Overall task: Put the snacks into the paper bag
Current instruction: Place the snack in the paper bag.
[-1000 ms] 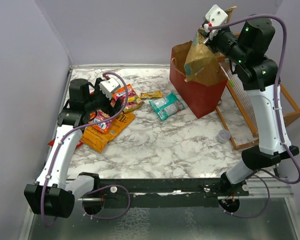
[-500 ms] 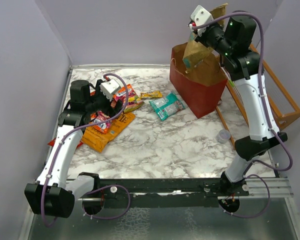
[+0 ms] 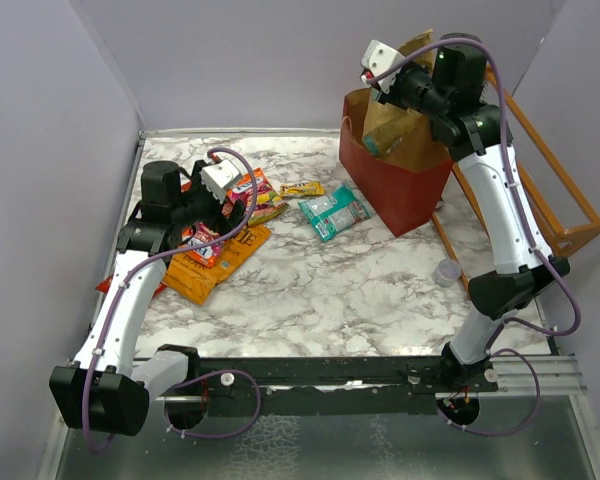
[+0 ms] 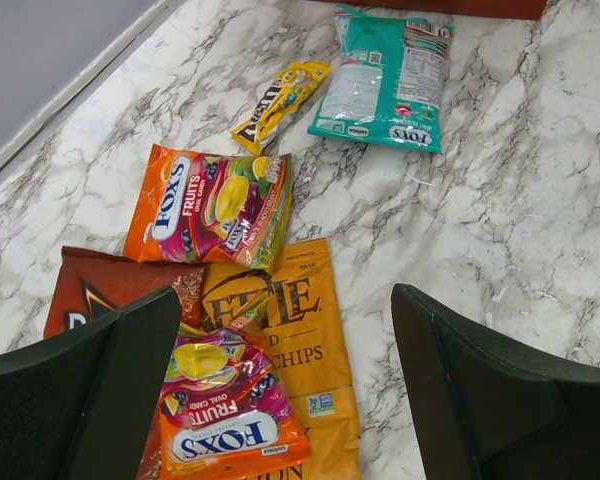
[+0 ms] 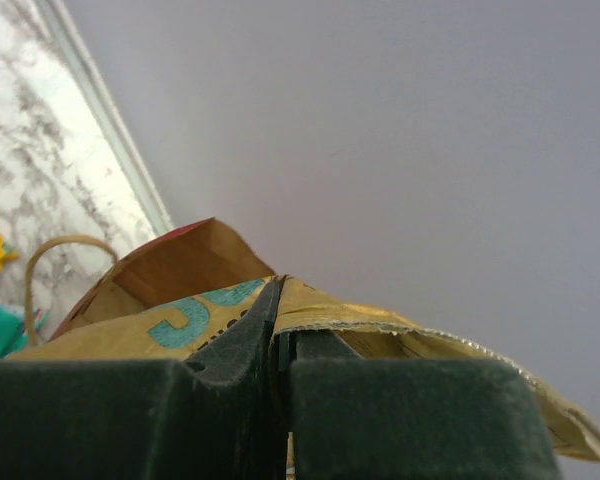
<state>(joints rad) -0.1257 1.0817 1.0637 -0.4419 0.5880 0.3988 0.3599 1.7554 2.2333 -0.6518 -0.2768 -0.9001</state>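
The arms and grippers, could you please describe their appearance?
Left arm and right arm have white links, black joints and a looping purple cable each. A white camera block sits at each wrist. Gripper fingers are broad, matte black. A green light glows on the right arm.

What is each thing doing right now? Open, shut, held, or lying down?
Paper bag: standing, top open.
Tan chip bag: held up, hanging at the paper bag's mouth.
Right gripper: shut on tan chip bag.
Orange chip bag: flat, pink pouch on it.
Left gripper: open, above orange chip bag.
Teal pouch: flat on table.
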